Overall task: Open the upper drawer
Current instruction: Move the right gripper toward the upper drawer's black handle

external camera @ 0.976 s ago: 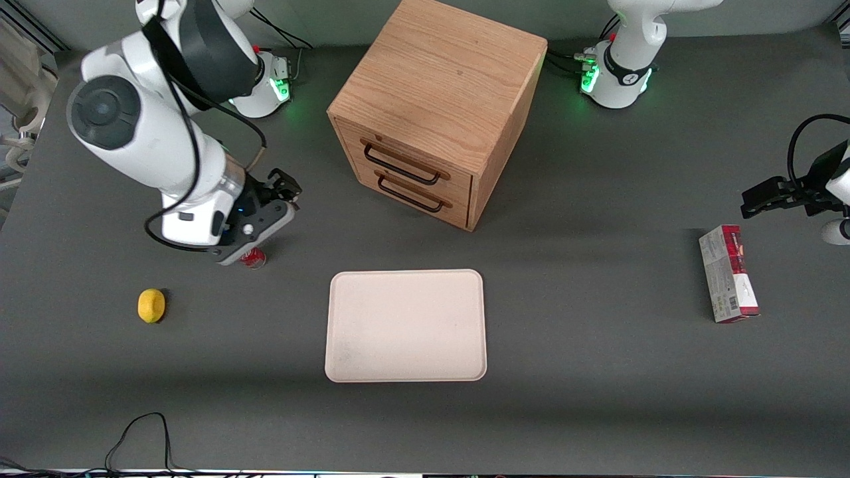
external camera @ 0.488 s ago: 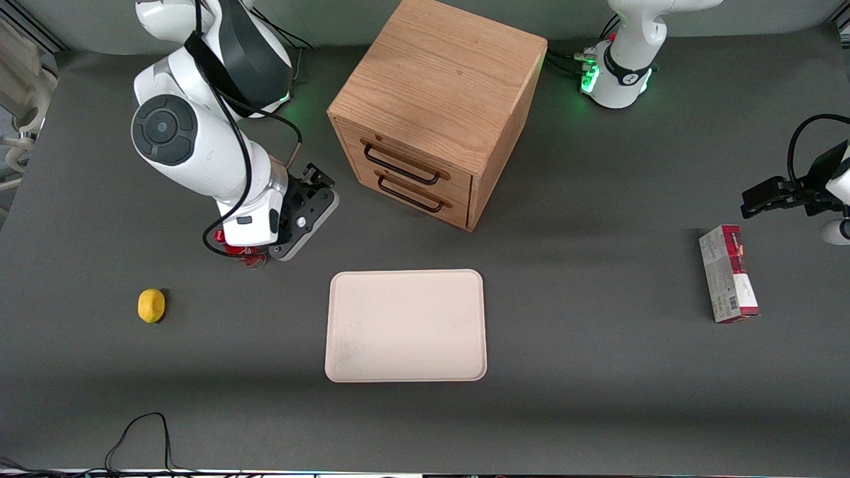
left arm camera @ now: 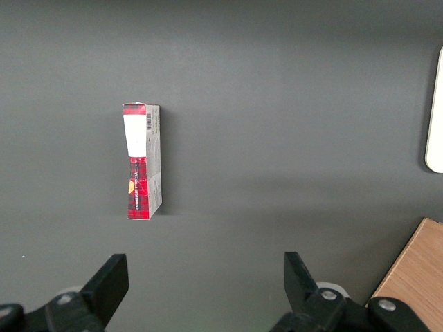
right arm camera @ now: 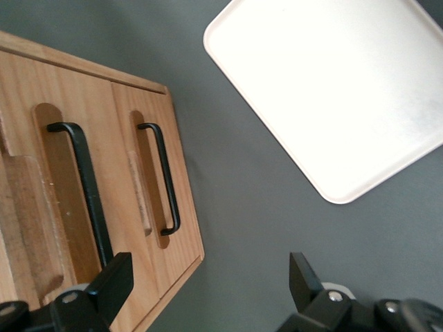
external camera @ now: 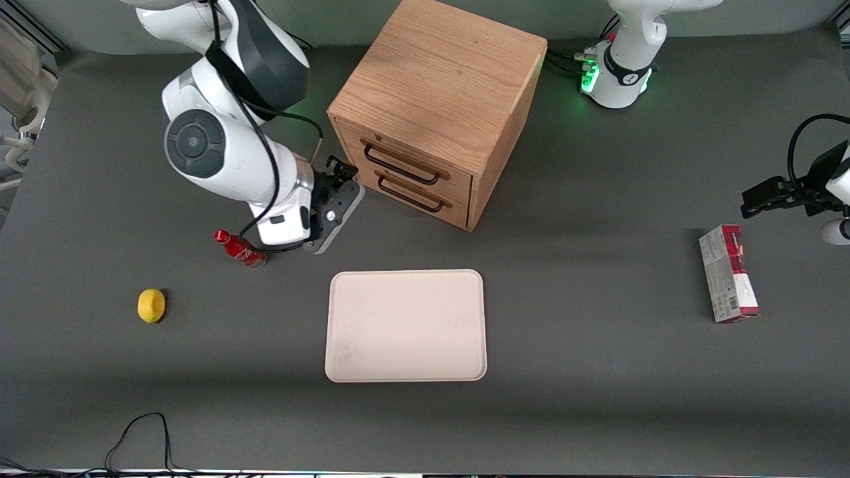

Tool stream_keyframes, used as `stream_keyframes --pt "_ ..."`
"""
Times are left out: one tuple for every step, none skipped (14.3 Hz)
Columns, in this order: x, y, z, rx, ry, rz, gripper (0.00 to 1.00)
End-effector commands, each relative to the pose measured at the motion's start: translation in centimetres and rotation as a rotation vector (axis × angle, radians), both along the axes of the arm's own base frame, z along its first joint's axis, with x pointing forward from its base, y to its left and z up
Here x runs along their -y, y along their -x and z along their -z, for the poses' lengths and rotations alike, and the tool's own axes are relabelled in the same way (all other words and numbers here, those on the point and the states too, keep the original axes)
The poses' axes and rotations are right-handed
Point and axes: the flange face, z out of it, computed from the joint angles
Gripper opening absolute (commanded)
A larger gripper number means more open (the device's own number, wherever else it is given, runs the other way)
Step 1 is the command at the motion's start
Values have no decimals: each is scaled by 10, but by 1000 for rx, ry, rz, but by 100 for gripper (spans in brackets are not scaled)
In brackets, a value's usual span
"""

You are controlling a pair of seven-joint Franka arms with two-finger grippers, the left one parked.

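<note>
The oak cabinet (external camera: 438,86) stands near the middle of the table, its front turned toward the working arm's end. The upper drawer (external camera: 406,154) is closed flush, with its black wire handle (external camera: 400,166) across the front. In the right wrist view that upper drawer (right arm camera: 66,187) and its handle (right arm camera: 88,194) show beside the lower drawer's handle (right arm camera: 165,181). My gripper (external camera: 340,168) hangs just in front of the cabinet, near the end of the two handles. The gripper (right arm camera: 208,290) is open, touching nothing, with one fingertip (right arm camera: 114,277) before the drawer fronts.
A white tray (external camera: 405,325) lies nearer the front camera than the cabinet. A small red bottle (external camera: 237,247) lies beside my arm, and a lemon (external camera: 151,305) farther toward the working arm's end. A red box (external camera: 728,273) lies toward the parked arm's end.
My arm has swung from above the red bottle toward the cabinet's front, uncovering the bottle. The gripper stays open. The drawers have not moved.
</note>
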Motion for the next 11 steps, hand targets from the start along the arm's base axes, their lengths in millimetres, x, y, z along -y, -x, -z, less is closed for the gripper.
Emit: stream_keyframes --pt "-15 0 9 -19 -33 -30 100" --pt "-21 3 10 -18 -38 -40 100" --pt "-24 3 14 -22 -39 -45 100" --pt "-29 3 19 -23 -43 -48 100" --pt "-33 6 20 -23 -49 -55 100" --pt "-38 7 26 -37 -55 -59 100" --pt "-41 9 26 -48 -70 -55 100" --pt "-43 10 28 -60 -80 -47 100" --pt "-44 9 33 -71 -78 -43 100" --pt "-49 12 36 -78 -80 -49 100" --pt "-54 15 38 -86 -85 -61 100"
